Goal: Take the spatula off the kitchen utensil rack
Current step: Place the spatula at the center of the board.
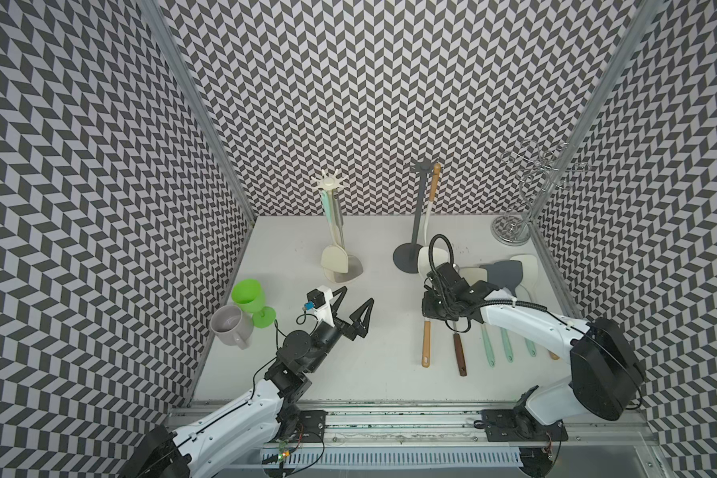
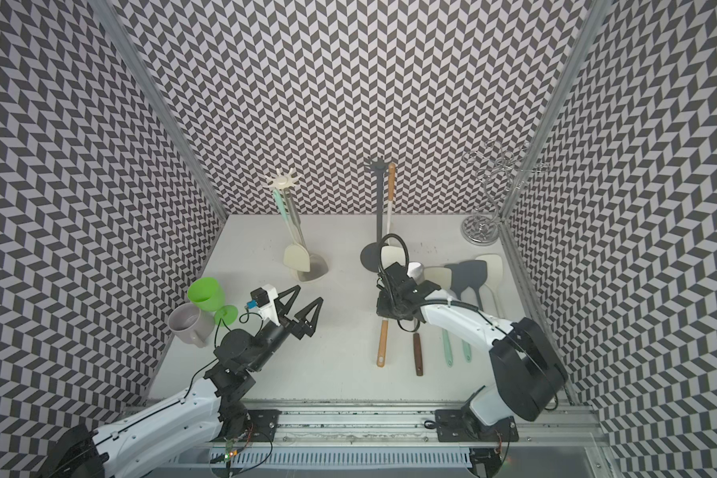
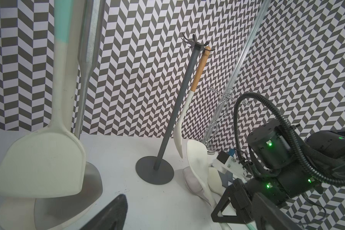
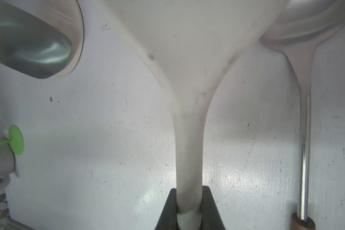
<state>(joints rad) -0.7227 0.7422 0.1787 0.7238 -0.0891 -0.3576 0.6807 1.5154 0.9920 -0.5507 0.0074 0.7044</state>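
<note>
Both top views: left claw [image 1: 357, 296] spread wide, empty. Right claw [image 1: 429, 312] hidden under its wrist; spatula [image 1: 426, 343] handle juts behind it, dark grey utensil rack [image 1: 417, 215] just ahead.
Left wrist: spatula blade [image 3: 197, 165] tilted beside rack base, off the hooks.
Right wrist: right claw [image 4: 189, 209] clamped on spatula neck.

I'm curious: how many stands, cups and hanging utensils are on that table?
Stands: 3 (cream stand, dark grey stand, wire stand)
Cups: 2 (green goblet, grey mug)
Hanging utensils: 3 (cream spatula, metal spatula, white utensil)
Total: 8
</note>
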